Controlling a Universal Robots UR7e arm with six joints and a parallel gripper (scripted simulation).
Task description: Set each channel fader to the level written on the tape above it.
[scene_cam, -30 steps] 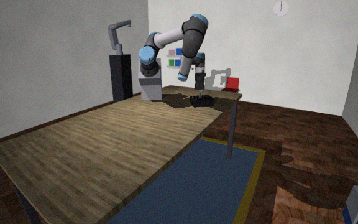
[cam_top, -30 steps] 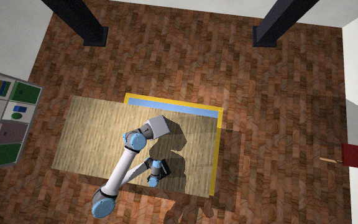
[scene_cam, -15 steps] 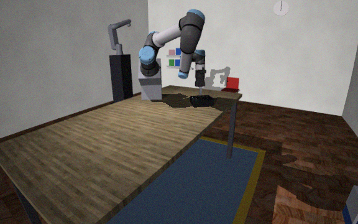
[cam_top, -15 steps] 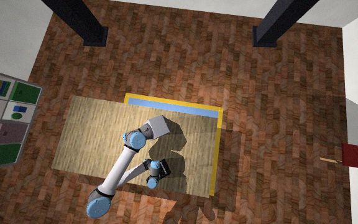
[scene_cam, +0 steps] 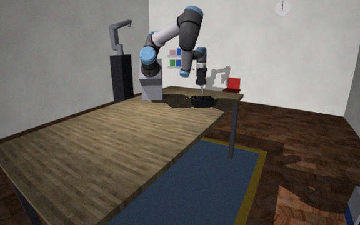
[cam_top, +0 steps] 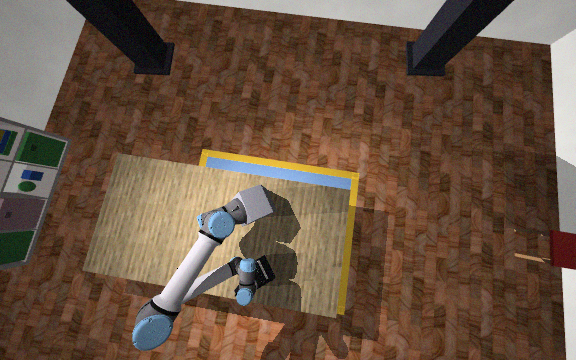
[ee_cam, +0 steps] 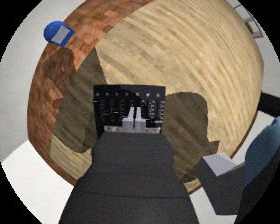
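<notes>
The lighting desk (scene_cam: 202, 101) is a small black box standing on the far end of the wooden table, in the arm's shadow. It also shows in the top view (cam_top: 266, 270), partly under the wrist. In the wrist view the desk (ee_cam: 130, 107) lies just beyond my fingers, with its rows of faders too small to read. My gripper (scene_cam: 201, 90) hangs straight down a little above the desk, fingers shut with nothing between them. In the wrist view the shut fingertips (ee_cam: 134, 121) point at the desk's middle. The tape levels and cap lines are not legible.
The arm's grey base block (scene_cam: 150, 83) stands on the table behind the desk. The table's far edge and corner leg (scene_cam: 232, 131) are close to the desk. A shelf with coloured boxes (cam_top: 3, 190) stands off to the left of the table.
</notes>
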